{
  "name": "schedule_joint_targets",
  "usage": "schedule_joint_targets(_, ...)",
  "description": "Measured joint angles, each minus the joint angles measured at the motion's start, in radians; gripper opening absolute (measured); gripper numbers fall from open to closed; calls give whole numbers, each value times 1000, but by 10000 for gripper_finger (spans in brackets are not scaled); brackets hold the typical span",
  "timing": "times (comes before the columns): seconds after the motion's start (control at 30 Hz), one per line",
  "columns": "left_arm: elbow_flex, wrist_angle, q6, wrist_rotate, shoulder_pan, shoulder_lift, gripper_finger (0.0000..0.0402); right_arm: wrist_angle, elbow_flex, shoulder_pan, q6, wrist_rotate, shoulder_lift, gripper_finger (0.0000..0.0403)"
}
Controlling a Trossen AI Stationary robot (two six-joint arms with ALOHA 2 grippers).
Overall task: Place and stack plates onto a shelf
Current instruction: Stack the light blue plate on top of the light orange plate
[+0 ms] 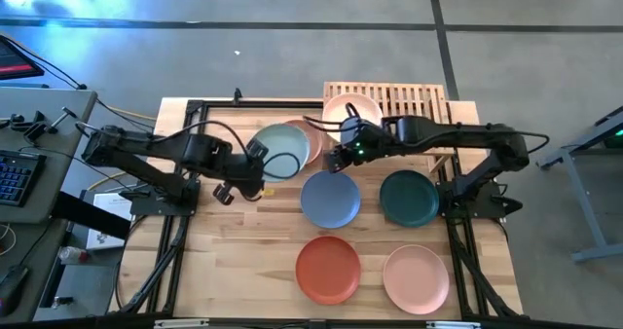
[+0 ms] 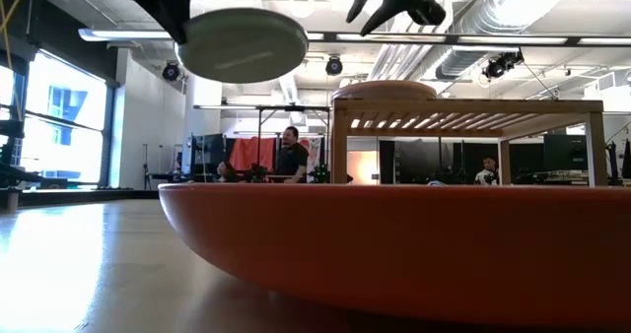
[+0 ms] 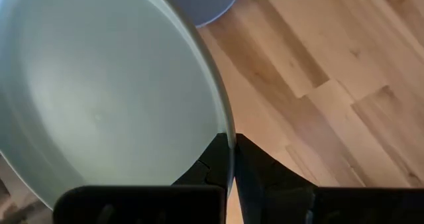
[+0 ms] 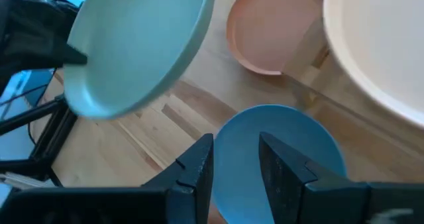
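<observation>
Plates — pale teal (image 1: 282, 146), peach (image 1: 311, 137), cream (image 1: 350, 110), blue (image 1: 330, 199), dark green (image 1: 409, 198), terracotta-orange (image 1: 328, 269), pink (image 1: 416, 279) — shelf (image 1: 419, 100) light wood.

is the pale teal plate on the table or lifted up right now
Lifted. The left gripper pinches the teal plate's rim, and the low view shows it hanging above the table.

— Where does the shelf (image 1: 419, 100) stand?
— At the tabletop's (image 1: 234, 261) far edge, right of centre, with the shelf plate (image 1: 352, 108) on its left half.
— And before it?
— The half-covered plate (image 1: 314, 140) lies by the shelf's left end, partly under the raised plate (image 1: 280, 151) (up in the left gripper (image 1: 257, 154)). Mid-table, the centre plate (image 1: 330, 198) has the right-hand plate (image 1: 409, 198) beside it. Along the near edge, the near-edge plate (image 1: 328, 269) lies left of the near-corner plate (image 1: 416, 278).
</observation>
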Motion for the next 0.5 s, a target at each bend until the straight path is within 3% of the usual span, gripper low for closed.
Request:
schedule_joint_targets(0.2, 0, -11, 21, -4, -59, 10, 1, 73, 0, 11, 3, 1, 16, 101)
schedule_joint_targets(0.5, 0, -3, 111, -99, -93, 29, 1, 119, 0, 8, -18, 2, 31, 101)
